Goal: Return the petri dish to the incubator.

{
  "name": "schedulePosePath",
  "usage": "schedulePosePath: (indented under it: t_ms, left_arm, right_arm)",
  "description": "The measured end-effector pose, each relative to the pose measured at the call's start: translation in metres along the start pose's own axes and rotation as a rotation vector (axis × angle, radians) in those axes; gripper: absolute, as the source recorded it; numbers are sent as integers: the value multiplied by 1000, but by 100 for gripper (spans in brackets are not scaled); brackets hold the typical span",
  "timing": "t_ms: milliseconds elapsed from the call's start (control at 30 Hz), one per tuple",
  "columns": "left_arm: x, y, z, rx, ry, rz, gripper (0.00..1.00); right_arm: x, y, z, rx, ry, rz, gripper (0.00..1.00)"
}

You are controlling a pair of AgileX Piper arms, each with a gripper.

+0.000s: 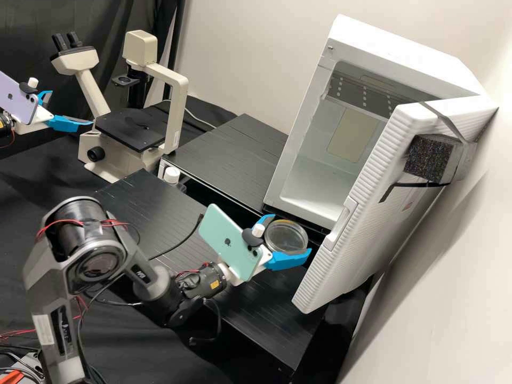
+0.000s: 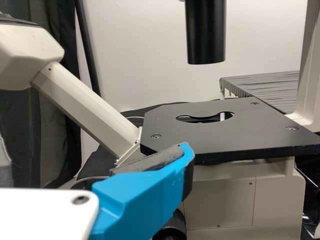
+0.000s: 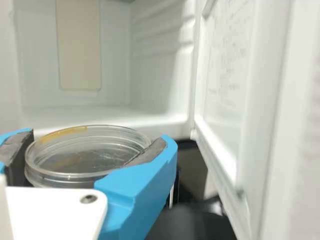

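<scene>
Petri dish point(image 1: 286, 238), round, lying level: clamped in your right hand point(image 1: 290, 233) before the incubator point(image 1: 397, 40), its open door point(image 1: 368, 224) alongside. Left hand point(image 1: 71, 108), fingers apart: well away from the incubator.

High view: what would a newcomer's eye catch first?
Probably the big white incubator on the right, its door open. Next, the clear petri dish gripped in the right gripper just outside it, then the cream microscope toward the back left.
</scene>
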Motion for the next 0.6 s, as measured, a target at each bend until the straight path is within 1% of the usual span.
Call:
schedulePosePath:
  t_ms: [133, 200, 333, 433, 533, 600]
  left_arm:
    - [0, 0, 0, 0, 0, 0, 100]
    - [0, 0, 0, 0, 0, 0, 100]
    - [0, 0, 0, 0, 0, 0, 100]
    - [0, 0, 0, 0, 0, 0, 100]
    - [0, 0, 0, 0, 0, 0, 100]
    - [0, 0, 0, 0, 0, 0, 100]
  right_arm:
    - [30, -1, 0, 15, 18, 38, 0]
    - [42, -2, 2, 17, 23, 49, 0]
    - [72, 1, 2, 17, 64, 85, 0]
    - [90, 5, 0, 43, 85, 103, 0]
    - [108, 5, 2, 68, 76, 93, 0]
    - [116, 5, 3, 77, 73, 82, 0]
